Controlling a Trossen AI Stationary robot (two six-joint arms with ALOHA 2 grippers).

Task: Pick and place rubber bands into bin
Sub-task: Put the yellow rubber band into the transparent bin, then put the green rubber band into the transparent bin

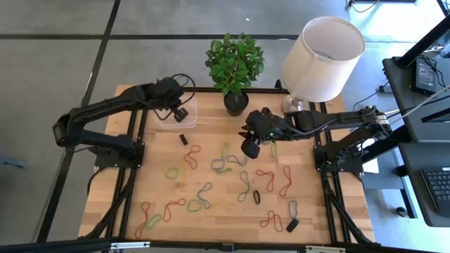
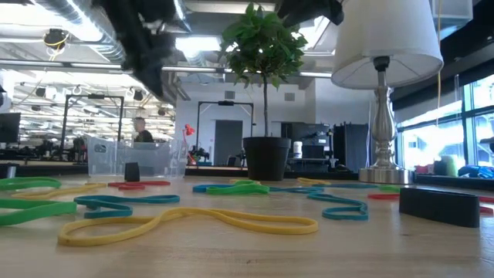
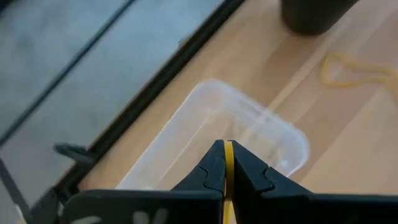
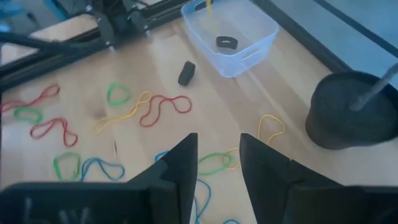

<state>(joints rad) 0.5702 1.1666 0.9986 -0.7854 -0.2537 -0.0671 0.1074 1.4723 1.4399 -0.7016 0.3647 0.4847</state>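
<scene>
high view: left tool sits over the bin in the upper-left part of the bench. Right tool hangs centre-frame, just below the plant pot. Rubber bands are scattered across the middle and lower bench. Small black blocks lie among them.
low view: bin stands at left mid-distance, bands across the foreground, a black block at right, lamp upper right. A person shows far back in the room.
left wrist view: left tool is pressed together, pinching a yellow band, directly above the bin.
right wrist view: right tool is spread and holds nothing, above green and yellow bands. The bin at top holds one dark ring-shaped item; the yellow band dangles over it.
progress: early, I judge. One band is about to drop and nearly all are left on the bench.
writing: none readable.
</scene>
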